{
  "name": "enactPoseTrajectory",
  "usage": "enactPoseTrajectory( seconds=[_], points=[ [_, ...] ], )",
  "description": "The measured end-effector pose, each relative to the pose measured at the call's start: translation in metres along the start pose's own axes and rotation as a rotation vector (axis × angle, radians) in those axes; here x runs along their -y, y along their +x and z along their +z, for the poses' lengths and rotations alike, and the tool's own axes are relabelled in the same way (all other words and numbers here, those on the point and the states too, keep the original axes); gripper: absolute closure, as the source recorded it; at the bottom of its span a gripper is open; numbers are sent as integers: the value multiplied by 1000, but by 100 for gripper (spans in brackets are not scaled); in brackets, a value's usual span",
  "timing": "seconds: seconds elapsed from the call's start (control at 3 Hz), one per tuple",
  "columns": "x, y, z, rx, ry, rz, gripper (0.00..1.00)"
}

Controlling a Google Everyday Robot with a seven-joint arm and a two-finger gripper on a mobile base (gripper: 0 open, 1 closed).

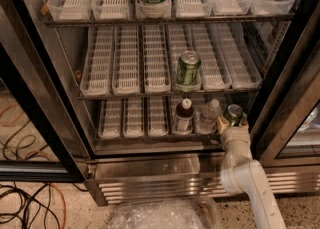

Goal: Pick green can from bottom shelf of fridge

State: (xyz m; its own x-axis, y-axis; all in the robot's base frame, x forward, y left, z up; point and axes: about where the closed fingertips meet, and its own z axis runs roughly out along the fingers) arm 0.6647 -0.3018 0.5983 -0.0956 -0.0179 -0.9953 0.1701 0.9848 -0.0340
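On the bottom shelf (pixel 134 119) of the stainless-steel, glass-doored fridge (pixel 145 167), at the right end of its white slotted lane trays, stands the small dark green can (pixel 233 112). It is upright, long axis vertical, with its silver pull-tab top facing up toward the camera. The white arm reaches in from the lower right, and its gripper (pixel 233 123) sits low at the front of the can; it merely surrounds the can, not clamping it.

Just left of the can stands a clear plastic bottle (pixel 208 116), close beside it. Left of that stands a dark brown bottle with a white cap (pixel 183 116) — both upright. The black-edged glass door (pixel 292 98) closes in on the can's right. On the rack above stands a paler green can with a whitish label (pixel 188 71), over the brown bottle's lane. On the floor lie tangled black and orange cables (pixel 25 205) at left, and a crumpled clear plastic sheet (pixel 165 215) lies before the louvred base.
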Motion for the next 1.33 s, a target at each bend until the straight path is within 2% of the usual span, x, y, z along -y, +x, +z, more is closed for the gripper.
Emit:
enactPoseTrajectory(
  seconds=[0.33, 0.67, 1.33],
  points=[
    [0, 2, 7, -4, 7, 3, 37],
    [0, 2, 7, -4, 7, 3, 56],
    [0, 2, 7, -4, 7, 3, 100]
  ],
)
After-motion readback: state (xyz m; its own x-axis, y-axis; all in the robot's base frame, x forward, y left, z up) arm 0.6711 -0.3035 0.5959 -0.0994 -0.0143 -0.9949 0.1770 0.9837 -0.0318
